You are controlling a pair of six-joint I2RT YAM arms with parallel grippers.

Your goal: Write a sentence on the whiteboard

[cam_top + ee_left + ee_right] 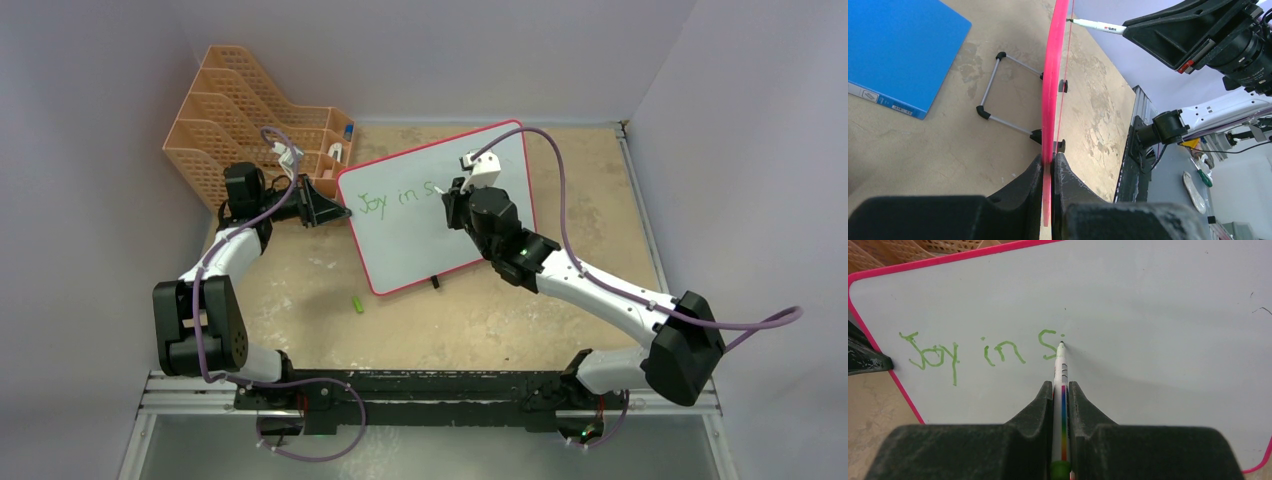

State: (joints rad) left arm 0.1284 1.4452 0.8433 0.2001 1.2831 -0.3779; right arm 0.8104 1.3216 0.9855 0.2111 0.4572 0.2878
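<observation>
Overhead, legible only as "Joy in S": the sentence, its right end covered by the right arm's wrist. Plainer from the right wrist view, as green "Joy in Si" on one line across the upper left of the whiteboard, with the rest of the white face blank apart from a few faint dark specks. Cut off at the bottom of that view: the rear of the marker. Edge-on from the left wrist, so no writing to be read there, only the pink frame as a thin strip.

Right pincer clamped on the marker's rainbow-striped barrel, tip touching the board just below the dot of the "i". Reaching in from the right, forearm slanting across the board's lower right corner. Left pincer closed tight on the board's left edge, frame squeezed between both fingers, arm bent in from the left side of the tabletop.

Behind the left arm, an orange file rack near the board's upper left corner. On the tabletop in front of the board, well apart from both pincers, a small green object, too small to identify. Behind the board in the left wrist view, a wire stand with black feet and, beyond it, a blue folder lying flat.
</observation>
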